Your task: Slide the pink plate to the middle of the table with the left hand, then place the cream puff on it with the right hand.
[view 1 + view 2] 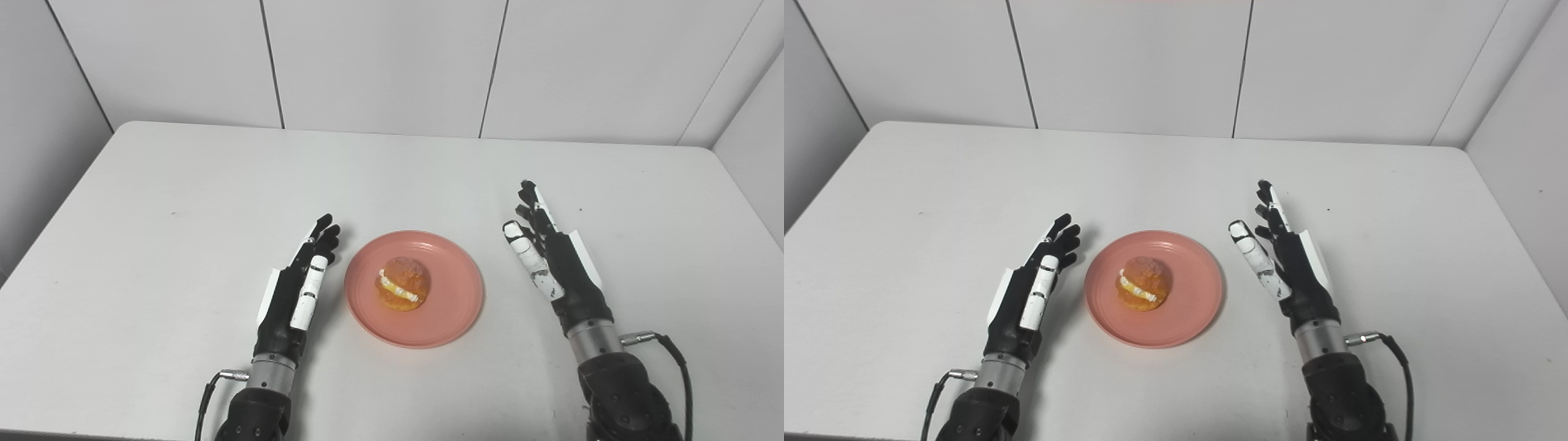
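Note:
The pink plate (444, 306) lies on the white table near its front middle. The cream puff (402, 283), golden with a white cream filling, sits on the plate a little left of its centre. My left hand (298, 288) is open and empty, edge-on on the table just left of the plate, fingers pointing away from me. My right hand (551, 257) is open and empty, to the right of the plate with a gap between them. The same scene shows in the right eye view, with the plate (1188, 300) and the puff (1143, 283).
The white table (184, 184) stretches far back and to both sides, with white wall panels behind it. Cables run from both wrists near the front edge.

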`<action>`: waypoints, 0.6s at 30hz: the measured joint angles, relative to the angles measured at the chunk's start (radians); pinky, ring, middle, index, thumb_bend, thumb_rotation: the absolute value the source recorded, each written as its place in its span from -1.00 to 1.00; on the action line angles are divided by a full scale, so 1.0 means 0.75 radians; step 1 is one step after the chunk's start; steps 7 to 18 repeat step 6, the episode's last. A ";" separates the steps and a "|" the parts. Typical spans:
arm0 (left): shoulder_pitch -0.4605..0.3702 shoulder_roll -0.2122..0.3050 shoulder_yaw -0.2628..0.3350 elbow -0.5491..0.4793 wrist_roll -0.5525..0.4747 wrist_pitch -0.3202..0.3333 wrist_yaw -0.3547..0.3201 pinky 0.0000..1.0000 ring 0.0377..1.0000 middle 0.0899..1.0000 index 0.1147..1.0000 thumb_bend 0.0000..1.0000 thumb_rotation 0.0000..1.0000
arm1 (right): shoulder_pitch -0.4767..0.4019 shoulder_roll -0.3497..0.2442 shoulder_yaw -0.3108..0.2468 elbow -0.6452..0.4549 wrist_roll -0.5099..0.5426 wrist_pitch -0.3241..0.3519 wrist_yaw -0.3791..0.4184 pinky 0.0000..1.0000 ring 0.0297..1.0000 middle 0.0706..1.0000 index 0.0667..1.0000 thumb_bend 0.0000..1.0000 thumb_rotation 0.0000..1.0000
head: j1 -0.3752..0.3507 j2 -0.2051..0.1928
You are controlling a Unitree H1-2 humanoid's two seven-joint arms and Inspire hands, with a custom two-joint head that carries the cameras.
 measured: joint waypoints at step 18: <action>0.000 0.008 0.012 0.001 -0.018 0.000 -0.006 0.84 0.84 0.84 0.81 -0.02 1.00 | 0.016 0.036 -0.011 0.088 0.122 -0.052 -0.039 0.91 0.94 0.96 0.96 -0.06 1.00 | 0.000 0.004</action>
